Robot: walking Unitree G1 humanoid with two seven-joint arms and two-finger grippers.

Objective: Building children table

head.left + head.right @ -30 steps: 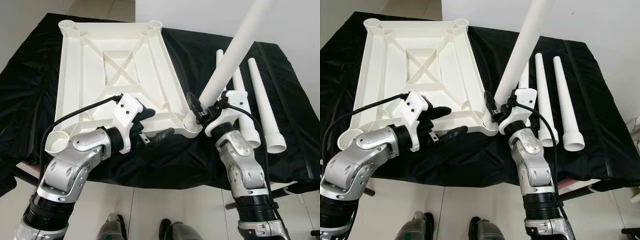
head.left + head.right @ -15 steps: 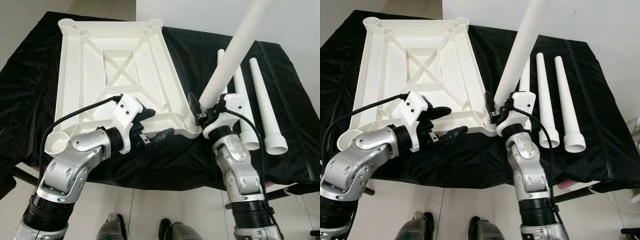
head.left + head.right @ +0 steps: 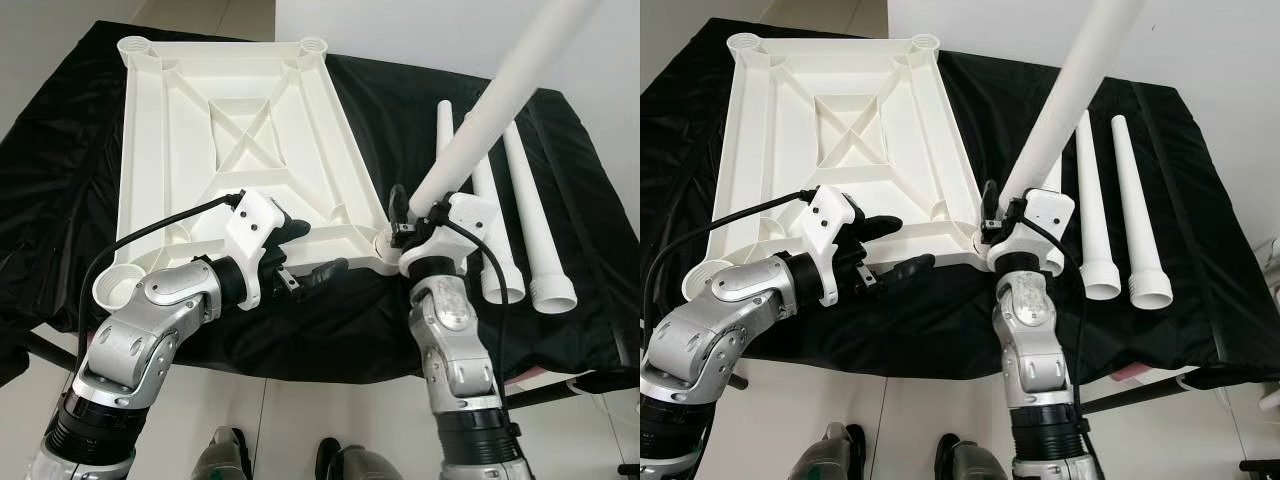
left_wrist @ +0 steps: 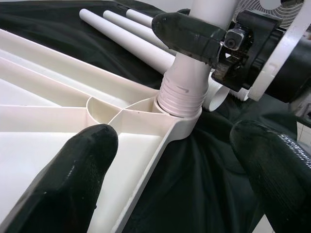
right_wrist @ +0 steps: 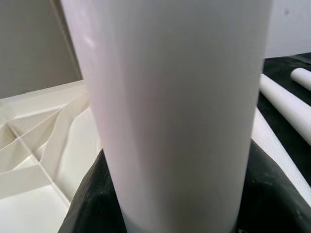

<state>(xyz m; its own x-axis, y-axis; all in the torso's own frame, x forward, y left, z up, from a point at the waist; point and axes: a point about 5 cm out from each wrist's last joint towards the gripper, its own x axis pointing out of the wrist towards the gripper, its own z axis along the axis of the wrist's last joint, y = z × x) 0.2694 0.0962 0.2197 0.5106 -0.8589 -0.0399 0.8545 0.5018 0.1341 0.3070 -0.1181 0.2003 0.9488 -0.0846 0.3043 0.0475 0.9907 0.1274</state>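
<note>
Tabletop panel: white ribbed tabletop (image 3: 235, 150) lying underside-up on the black-draped table (image 3: 60, 150), with a round socket at each corner.
Leg being fitted: one white leg (image 3: 1065, 110) standing tilted, its threaded foot (image 4: 181, 94) seated in the near right corner socket (image 4: 182, 119).
Right hand: right hand (image 3: 1012, 222) closed around the lower part of that leg, just above the socket; black fingers (image 5: 262, 194) wrap the shaft in the right wrist view.
Left hand: left hand (image 3: 305, 252) at the near edge of the tabletop, fingers spread apart and holding nothing; one finger (image 4: 73, 170) rests over the panel's rim, the other (image 4: 272, 165) hangs over the cloth.
Spare legs: three more white legs (image 3: 1135, 210) lying side by side on the cloth to the right, well apart from the panel.
Empty sockets: near left socket (image 3: 115, 288) and two far sockets (image 3: 313, 46) hold nothing.
Progress: judged early; first leg entered but leaning, likely not yet screwed home; three legs remain, then the table must be turned upright.
</note>
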